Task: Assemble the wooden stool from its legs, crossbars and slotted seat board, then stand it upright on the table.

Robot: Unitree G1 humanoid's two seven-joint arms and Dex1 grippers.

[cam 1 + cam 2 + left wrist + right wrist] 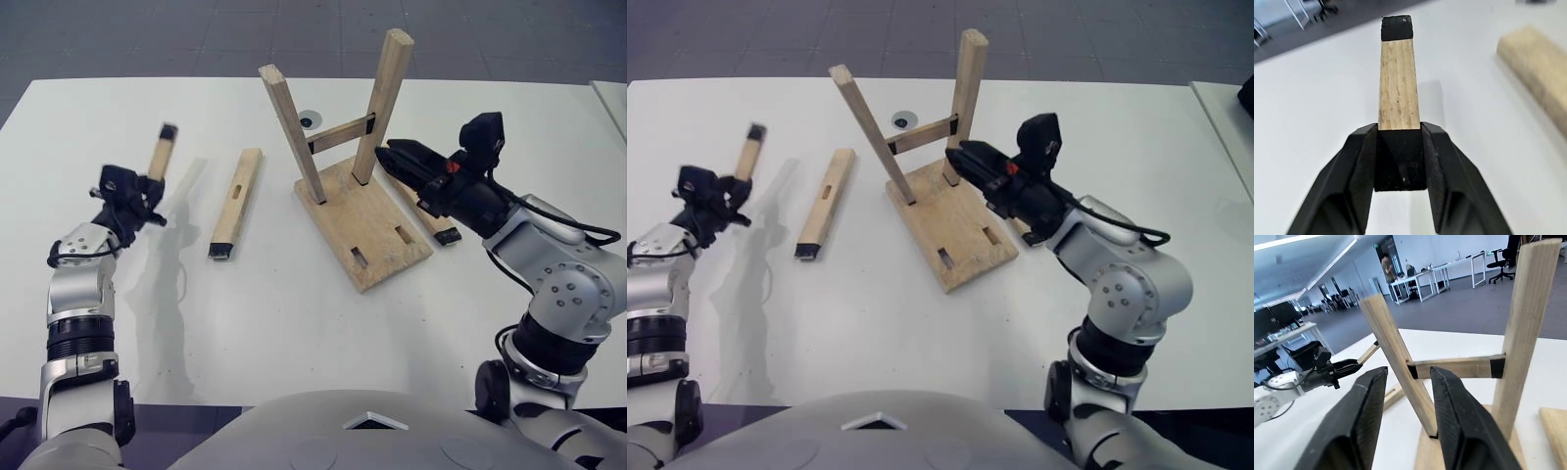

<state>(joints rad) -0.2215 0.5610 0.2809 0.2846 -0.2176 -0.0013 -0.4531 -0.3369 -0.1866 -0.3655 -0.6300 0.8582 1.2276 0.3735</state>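
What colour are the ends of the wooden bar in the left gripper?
Black ends on the pale wooden bar; clearest in left wrist view.

Both head eyes look down on one table [294,333]; wrist cameras sit close.

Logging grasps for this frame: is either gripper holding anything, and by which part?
The left gripper holds a crossbar by one black-capped end. The right gripper is open and holds nothing.
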